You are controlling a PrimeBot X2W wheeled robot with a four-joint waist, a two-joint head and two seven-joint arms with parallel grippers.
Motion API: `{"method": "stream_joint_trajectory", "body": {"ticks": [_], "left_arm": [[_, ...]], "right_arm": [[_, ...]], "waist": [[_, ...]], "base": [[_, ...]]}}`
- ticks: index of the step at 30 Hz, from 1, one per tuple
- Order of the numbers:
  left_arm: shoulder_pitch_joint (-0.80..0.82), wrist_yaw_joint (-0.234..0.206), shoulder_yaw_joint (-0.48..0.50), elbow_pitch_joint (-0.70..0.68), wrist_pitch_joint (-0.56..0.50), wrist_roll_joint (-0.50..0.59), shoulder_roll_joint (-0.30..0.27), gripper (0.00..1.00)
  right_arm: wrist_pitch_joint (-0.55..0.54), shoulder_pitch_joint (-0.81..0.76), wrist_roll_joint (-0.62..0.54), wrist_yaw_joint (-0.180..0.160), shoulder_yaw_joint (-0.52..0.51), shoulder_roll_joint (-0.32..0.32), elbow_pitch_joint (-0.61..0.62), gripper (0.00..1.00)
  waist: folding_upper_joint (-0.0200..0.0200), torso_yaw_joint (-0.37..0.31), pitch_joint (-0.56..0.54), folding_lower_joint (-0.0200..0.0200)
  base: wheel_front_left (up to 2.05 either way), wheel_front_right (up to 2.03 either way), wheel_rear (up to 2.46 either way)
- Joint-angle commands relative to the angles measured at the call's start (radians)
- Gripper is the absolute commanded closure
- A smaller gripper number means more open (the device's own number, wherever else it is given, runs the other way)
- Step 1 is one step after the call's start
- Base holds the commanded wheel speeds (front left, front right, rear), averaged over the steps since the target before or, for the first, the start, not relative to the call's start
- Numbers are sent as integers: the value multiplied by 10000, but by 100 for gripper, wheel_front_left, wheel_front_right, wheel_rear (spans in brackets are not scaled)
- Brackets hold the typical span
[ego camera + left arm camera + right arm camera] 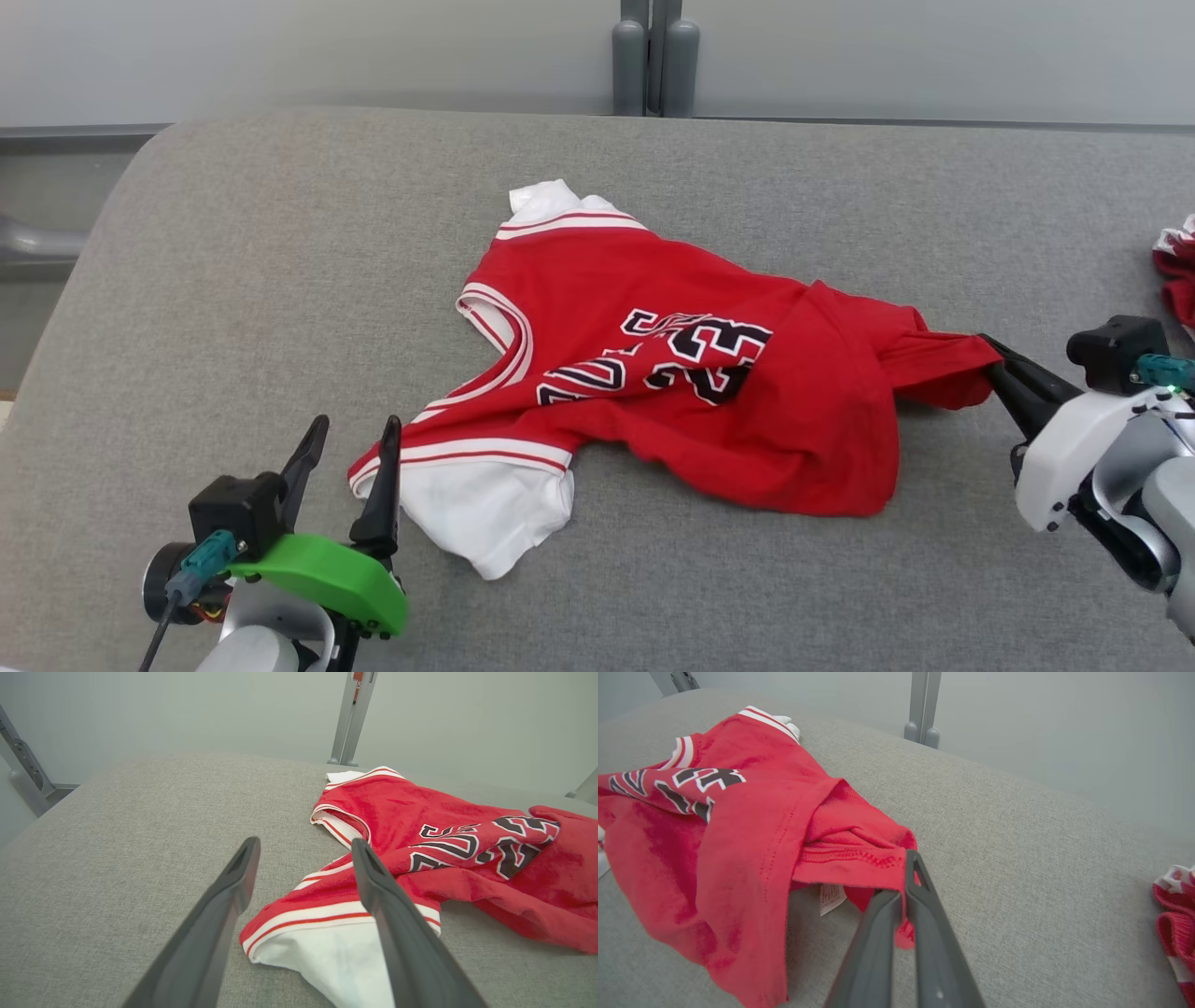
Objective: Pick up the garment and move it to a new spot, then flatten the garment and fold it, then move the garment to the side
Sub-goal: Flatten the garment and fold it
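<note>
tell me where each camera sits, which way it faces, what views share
Head view: on the robot's head, facing forward and down at the red jersey on the grey table; left claw open at lower left, right claw shut on the hem.
Left wrist view: on the left wrist, looking along the left claw at the jersey's white sleeve.
Right wrist view: on the right wrist, looking along the right claw at the pinched hem.
Shared: the jersey in all; another red cloth in head and right wrist views.

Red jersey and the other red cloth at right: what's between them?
Head view: the right gripper, shut on the red jersey, then bare grey surface before the other red cloth.
</note>
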State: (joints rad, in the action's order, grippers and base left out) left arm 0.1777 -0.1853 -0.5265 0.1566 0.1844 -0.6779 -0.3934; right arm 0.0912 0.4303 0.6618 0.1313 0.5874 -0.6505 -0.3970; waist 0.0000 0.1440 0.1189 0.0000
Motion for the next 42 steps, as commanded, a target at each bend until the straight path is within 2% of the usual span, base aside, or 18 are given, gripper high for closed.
{"method": "stream_joint_trajectory", "body": {"ticks": [1,3,4,6,9,11,12,13,14,15,16,21,24,29,35,37,42], "left_arm": [[-68,-66,-14,3,-11,-44,-10,0],[-17,-46,-22,6,-24,-61,-11,0],[19,-48,-15,12,-15,-57,-13,0],[130,18,-51,22,-37,-47,-4,0],[308,67,-83,4,-87,2,-8,0],[462,83,-125,-4,-153,61,-35,0],[522,92,-130,-7,-168,76,-44,0],[577,95,-146,-1,-201,99,-56,0],[601,93,-161,18,-230,111,-68,0],[632,101,-168,38,-227,120,-73,0],[649,94,-176,51,-229,122,-71,0],[462,46,-170,229,-126,0,8,0],[312,33,-135,289,-1,-62,25,0],[-27,-5,-78,289,203,-161,42,0],[-410,-87,-36,236,336,-258,29,0],[-510,-117,-14,194,350,-290,-5,0],[-670,-200,22,60,352,-364,-87,0]], "right_arm": [[-94,-208,-18,-12,-134,-194,57,100],[-84,-294,-154,-13,-395,-268,48,100],[-13,-308,-205,-13,-512,-167,-29,90],[97,-228,-399,-13,-612,-63,-362,84],[320,154,-684,-13,-547,185,-1040,87],[474,456,-886,-13,-359,384,-1775,100],[594,625,-967,-13,-340,461,-2102,100],[687,813,-1093,-13,-302,509,-2585,94],[707,930,-1136,-15,-271,588,-2964,69],[806,1092,-1128,-13,-290,766,-3372,10],[888,1221,-1107,-13,-315,871,-3657,0],[1487,1478,-872,-13,-845,1132,-4719,0],[1698,1347,-797,-13,-1423,1262,-4573,0],[1737,391,-1244,-13,-2754,1566,-2777,0],[1737,-1656,-1702,-13,-4273,2444,-484,0],[1729,-2369,-1600,-12,-4320,2784,62,0],[1156,-3415,-1452,-12,-4059,3077,785,0]], "waist": [[0,-171,17,0],[0,-271,98,0],[0,-342,151,0],[0,-428,262,0],[0,-492,473,0],[0,-478,680,0],[0,-463,750,0],[0,-437,829,0],[0,-409,882,0],[0,-387,913,0],[0,-364,924,0],[0,-292,627,0],[0,-323,292,0],[0,-484,-317,0],[0,-532,-847,0],[0,-517,-925,0],[0,-446,-906,0]], "base": [[0,0,0],[0,0,0],[0,0,0],[0,0,0],[0,0,0],[0,0,0],[0,0,0],[0,0,0],[0,0,0],[0,0,0],[0,0,0],[0,0,0],[0,0,0],[0,0,0],[0,0,0],[0,0,0],[0,0,0]]}}
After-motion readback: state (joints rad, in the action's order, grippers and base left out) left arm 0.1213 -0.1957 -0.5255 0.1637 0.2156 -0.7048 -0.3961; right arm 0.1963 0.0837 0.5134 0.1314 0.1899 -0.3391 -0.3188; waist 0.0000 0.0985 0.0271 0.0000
